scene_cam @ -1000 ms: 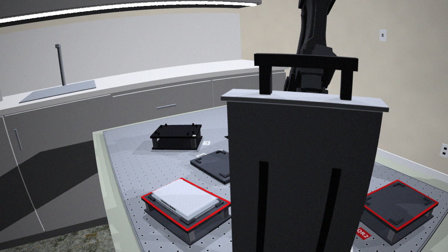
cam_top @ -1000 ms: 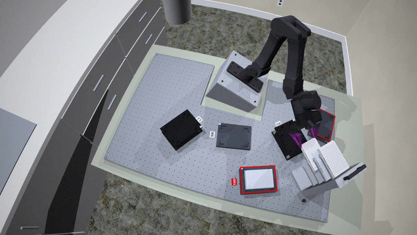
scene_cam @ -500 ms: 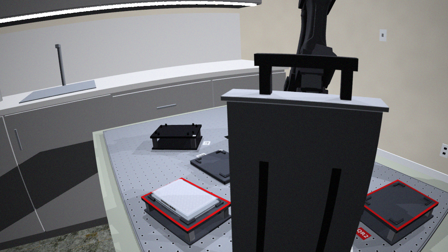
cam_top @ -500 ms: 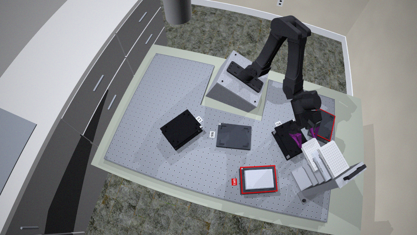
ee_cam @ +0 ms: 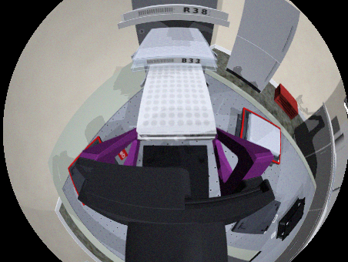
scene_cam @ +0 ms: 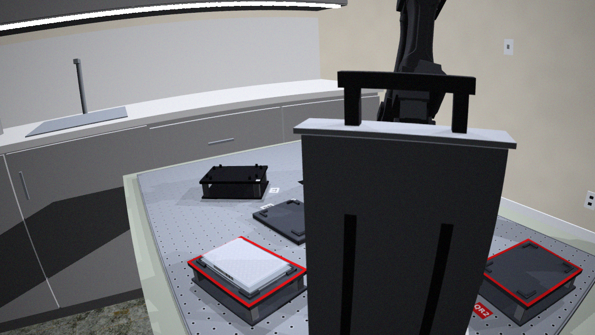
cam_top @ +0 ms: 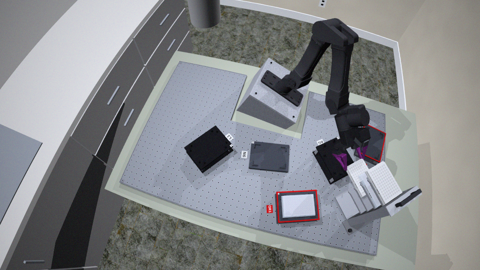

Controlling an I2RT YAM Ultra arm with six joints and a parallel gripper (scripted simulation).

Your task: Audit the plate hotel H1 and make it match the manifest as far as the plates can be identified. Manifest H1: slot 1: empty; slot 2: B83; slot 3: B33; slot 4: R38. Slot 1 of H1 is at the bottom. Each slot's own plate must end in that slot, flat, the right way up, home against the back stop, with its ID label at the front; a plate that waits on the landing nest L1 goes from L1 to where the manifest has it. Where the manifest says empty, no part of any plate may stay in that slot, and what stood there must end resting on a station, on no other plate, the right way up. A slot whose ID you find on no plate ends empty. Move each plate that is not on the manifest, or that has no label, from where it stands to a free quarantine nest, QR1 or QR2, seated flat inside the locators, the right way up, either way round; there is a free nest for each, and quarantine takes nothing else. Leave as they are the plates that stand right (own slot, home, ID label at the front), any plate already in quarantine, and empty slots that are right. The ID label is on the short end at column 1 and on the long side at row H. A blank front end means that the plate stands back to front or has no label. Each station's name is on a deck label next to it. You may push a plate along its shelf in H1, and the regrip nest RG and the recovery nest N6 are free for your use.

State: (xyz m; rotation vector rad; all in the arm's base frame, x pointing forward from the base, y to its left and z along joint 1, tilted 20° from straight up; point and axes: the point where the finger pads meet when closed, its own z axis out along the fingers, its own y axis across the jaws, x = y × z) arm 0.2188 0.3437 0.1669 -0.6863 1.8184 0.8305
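Note:
My gripper (cam_top: 353,163) (ee_cam: 176,136) is shut on a white plate (cam_top: 358,171) (ee_cam: 176,104), one finger at each side of its front end. This plate reaches far out of the hotel H1 (cam_top: 366,215) (scene_cam: 399,187), below the B33 plate (ee_cam: 175,46). Its front end shows no label; its rear is hidden. The R38 plate (cam_top: 384,182) (ee_cam: 169,12) is topmost in H1, its label at the front like that of B33. Another white plate (cam_top: 297,205) (scene_cam: 247,264) (ee_cam: 263,132) lies on QR1. QR2 (scene_cam: 530,270) and L1 (cam_top: 208,147) (scene_cam: 235,174) bear no plate.
The regrip nest RG (cam_top: 327,154) (ee_cam: 175,162) stands low in front of H1, below the gripper. The recovery nest N6 (cam_top: 268,157) (scene_cam: 282,220) bears no plate and lies between L1 and RG. A handle (scene_cam: 406,80) tops the hotel. QR2 is close beside the wrist.

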